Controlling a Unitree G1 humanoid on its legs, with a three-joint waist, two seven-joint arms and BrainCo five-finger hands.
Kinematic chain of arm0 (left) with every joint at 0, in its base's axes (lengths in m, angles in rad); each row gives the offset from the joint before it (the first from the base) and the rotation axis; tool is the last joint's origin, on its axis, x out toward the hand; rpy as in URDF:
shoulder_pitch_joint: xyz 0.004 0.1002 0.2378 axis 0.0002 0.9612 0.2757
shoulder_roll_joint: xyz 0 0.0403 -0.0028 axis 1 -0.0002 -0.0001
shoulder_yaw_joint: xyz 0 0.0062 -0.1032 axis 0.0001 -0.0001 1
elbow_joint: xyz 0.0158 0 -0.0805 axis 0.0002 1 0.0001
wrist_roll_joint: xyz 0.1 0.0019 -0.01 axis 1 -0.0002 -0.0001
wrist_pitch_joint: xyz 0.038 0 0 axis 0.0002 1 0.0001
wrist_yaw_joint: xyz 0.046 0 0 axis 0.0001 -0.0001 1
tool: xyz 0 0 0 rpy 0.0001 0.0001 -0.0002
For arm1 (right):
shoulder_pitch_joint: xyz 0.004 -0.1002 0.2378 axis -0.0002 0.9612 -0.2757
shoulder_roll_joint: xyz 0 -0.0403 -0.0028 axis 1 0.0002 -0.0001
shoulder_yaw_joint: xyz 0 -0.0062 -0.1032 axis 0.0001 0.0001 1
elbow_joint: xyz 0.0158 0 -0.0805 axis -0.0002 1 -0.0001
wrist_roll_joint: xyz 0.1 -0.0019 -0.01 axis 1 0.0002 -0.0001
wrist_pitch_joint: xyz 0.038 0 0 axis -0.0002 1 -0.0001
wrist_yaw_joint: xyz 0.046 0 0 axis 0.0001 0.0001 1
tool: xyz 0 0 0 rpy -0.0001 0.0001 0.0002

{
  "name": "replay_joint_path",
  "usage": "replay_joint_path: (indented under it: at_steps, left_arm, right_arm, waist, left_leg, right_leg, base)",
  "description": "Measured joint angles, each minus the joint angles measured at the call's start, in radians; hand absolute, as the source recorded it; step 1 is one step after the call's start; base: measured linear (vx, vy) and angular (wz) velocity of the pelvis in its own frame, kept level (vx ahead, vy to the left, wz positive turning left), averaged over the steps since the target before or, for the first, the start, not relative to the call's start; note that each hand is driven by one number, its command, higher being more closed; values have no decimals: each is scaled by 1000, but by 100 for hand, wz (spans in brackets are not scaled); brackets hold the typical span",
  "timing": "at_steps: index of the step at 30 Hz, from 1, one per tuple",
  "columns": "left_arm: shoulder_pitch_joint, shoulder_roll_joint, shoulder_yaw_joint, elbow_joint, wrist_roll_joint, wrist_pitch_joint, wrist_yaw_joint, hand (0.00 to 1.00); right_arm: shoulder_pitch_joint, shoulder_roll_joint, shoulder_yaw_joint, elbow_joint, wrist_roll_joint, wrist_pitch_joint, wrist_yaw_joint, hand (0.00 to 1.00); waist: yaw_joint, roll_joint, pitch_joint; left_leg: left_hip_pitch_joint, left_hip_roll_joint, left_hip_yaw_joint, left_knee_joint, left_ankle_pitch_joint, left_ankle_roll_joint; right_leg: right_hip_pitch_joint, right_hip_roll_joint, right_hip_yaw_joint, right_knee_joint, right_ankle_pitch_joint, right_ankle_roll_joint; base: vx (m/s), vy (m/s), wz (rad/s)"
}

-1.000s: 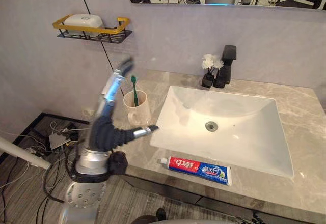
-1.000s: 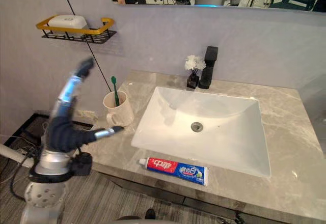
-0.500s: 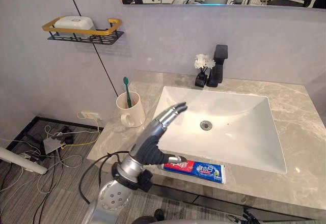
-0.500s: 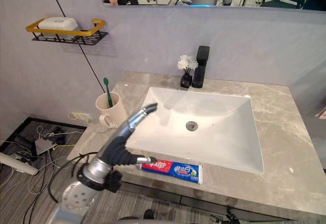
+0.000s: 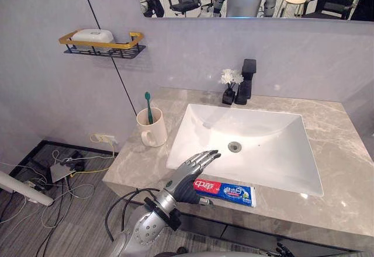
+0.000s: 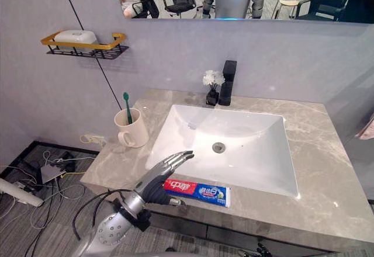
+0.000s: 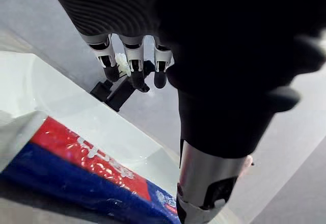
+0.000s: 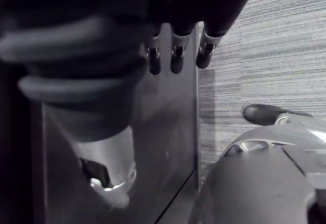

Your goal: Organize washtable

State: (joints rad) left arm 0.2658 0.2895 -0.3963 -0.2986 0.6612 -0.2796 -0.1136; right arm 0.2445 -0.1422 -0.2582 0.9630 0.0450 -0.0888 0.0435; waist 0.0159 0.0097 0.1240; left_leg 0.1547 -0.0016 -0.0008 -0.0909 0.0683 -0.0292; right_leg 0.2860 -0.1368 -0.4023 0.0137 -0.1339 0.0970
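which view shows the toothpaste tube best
The right eye view: the toothpaste tube shows nearly whole, lying on the counter before the sink. The left eye view shows much the same, the left hand at its end. The left wrist view shows part, close up.

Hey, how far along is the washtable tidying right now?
Done: the toothbrush stands in the cup, and the soap sits in the wall rack. In hand: the left robot hand, fingers straight, is over one end of the toothpaste. Left: stowing it off the counter.

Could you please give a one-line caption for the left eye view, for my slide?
Open left hand poised over the toothpaste tube lying on the countertop in front of the sink.
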Motion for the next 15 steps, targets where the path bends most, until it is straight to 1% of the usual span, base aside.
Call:
replay_joint_path:
  at_steps: [4,7,13,15]
  left_arm:
    - [-1,-4,8,24,33,4,33,0]
    - [-3,-15,12,36,57,21,56,0]
    - [-4,-29,15,62,64,31,73,0]
    - [-4,-34,15,79,95,32,73,0]
  right_arm:
    - [1,0,0,0,-9,1,-1,0]
    - [2,0,0,0,-9,4,-2,0]
    - [0,0,1,-1,-9,6,-1,0]
    - [-1,0,1,-6,-14,7,-1,0]
  waist:
    - [-2,-1,-1]
    - [-3,-1,-1]
    - [-3,3,-3]
    - [-3,7,-5]
  left_leg:
    - [0,1,2,0,0,0]
    - [0,2,3,0,0,0]
    - [1,5,8,0,0,-1]
    - [2,6,14,-1,0,-1]
  right_leg:
    - [1,2,2,-4,0,0]
    - [5,9,2,-9,1,0]
    - [4,11,13,-14,4,-3]
    - [2,11,20,-15,5,-3]
  base:
    - [25,-10,-2]
    - [0,0,0]
    - [-19,2,-2]
    - [-49,6,-8]
